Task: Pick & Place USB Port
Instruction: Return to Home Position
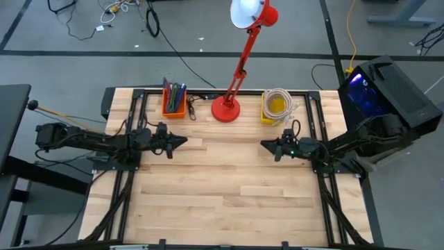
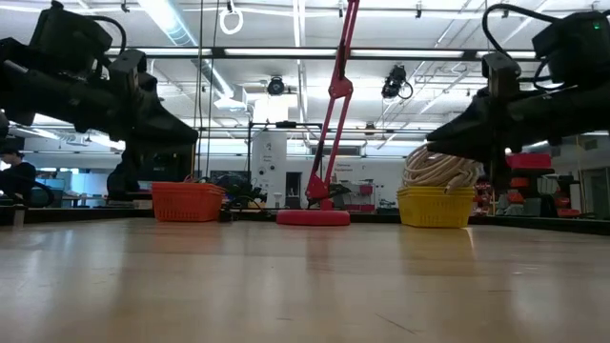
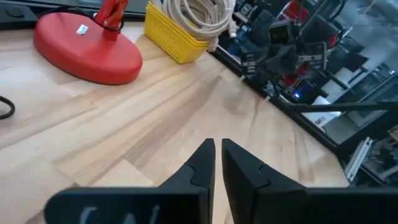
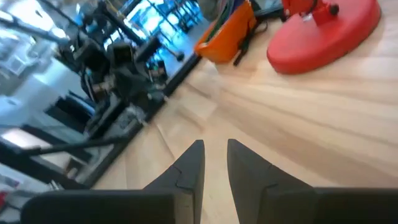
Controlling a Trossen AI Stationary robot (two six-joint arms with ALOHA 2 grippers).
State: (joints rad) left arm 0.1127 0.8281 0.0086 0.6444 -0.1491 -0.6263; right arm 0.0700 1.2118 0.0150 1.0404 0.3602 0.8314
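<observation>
A coiled white cable point(image 1: 280, 98) lies in a yellow basket point(image 1: 268, 115) at the table's far edge, right of the middle; I can make out no separate USB port. My left gripper point(image 1: 182, 141) hovers above the table's left half, pointing right, fingers shut with a slit between them point(image 3: 218, 149). My right gripper point(image 1: 266, 144) hovers above the right half, pointing left at the other, fingers close together and holding nothing point(image 4: 215, 149). Both hang well above the wood in the low view, left point(image 2: 191, 138) and right point(image 2: 434, 143).
A red desk lamp stands with its round base point(image 1: 225, 108) at the far edge's middle, its arm leaning out past the table. An orange basket point(image 1: 174, 106) with pens sits left of it. The wooden table point(image 1: 222, 201) spreads bare between and in front of the grippers.
</observation>
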